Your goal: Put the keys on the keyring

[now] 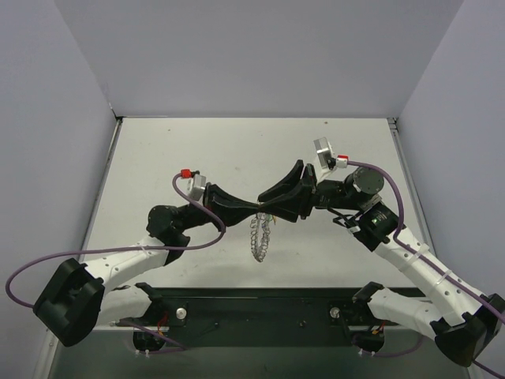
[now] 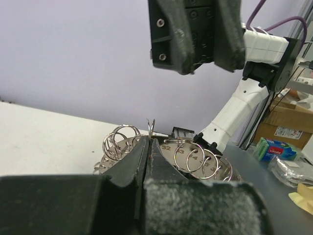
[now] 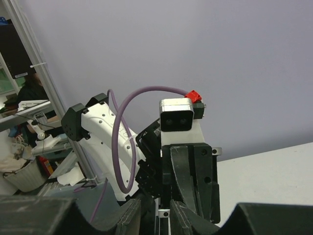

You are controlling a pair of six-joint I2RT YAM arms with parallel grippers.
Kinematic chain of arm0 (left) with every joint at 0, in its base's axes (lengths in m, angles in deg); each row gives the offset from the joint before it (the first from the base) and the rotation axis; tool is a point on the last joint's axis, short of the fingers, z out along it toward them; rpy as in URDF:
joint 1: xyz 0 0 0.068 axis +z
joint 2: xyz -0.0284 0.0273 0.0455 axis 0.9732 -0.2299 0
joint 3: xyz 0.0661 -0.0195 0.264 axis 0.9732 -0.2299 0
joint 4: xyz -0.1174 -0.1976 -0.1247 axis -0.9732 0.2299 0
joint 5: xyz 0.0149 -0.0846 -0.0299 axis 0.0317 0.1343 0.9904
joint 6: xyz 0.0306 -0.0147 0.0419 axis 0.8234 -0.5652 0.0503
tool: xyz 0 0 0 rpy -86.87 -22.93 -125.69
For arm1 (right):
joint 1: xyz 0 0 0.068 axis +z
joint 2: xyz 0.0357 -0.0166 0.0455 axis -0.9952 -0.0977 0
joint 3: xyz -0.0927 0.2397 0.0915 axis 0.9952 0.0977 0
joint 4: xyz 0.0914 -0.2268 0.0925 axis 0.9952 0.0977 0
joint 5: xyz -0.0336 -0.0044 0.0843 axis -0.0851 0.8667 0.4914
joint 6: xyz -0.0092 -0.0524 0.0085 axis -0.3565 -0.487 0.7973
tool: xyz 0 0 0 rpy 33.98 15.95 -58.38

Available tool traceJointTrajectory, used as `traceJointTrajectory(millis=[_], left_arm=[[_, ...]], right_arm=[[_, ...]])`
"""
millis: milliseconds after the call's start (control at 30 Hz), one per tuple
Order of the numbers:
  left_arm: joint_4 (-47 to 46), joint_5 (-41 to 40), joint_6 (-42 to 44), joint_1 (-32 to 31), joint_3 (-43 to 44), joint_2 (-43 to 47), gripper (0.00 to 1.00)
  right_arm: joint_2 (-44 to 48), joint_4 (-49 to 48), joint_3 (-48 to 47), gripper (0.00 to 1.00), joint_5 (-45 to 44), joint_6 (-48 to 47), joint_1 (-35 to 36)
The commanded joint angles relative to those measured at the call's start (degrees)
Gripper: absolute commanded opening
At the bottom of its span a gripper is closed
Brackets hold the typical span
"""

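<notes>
The keyring [image 1: 260,239] is a bunch of silvery loops hanging under the point where both grippers meet, above the table's middle. My left gripper [image 1: 258,208] is shut on a thin wire loop [image 2: 151,126] that sticks up between its fingertips. Split rings [image 2: 120,139] and numbered metal discs [image 2: 195,156] hang on either side of the left gripper [image 2: 149,140]. My right gripper [image 1: 270,211] faces it tip to tip. In the right wrist view the right gripper [image 3: 159,209] is closing on a small flat silvery piece with a hole [image 3: 159,214]. No coloured key heads show.
The white table [image 1: 197,150] is boxed in by grey walls at the back and both sides. A black strip [image 1: 260,304] runs along the near edge between the arm bases. Cardboard boxes [image 2: 288,117] and clutter lie beyond the table.
</notes>
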Motion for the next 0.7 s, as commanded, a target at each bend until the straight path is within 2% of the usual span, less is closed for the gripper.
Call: traceJointTrajectory(millis=[0, 267, 667], left_arm=[[-23.5, -3.7, -2.6, -0.4, 0.8, -0.5, 0.0], [-23.6, -4.0, -0.2, -0.9, 0.4, 1.4, 0.0], [-23.6, -3.7, 0.0, -1.3, 1.1, 2.5, 0.0]], right_arm=[[0.3, -5.8, 0.3, 0.3, 1.9, -0.4, 0.2], [1.1, -2.9, 1.6, 0.3, -2.6, -2.3, -0.8], [1.1, -2.9, 2.6, 0.26, -3.5, -2.6, -1.9]])
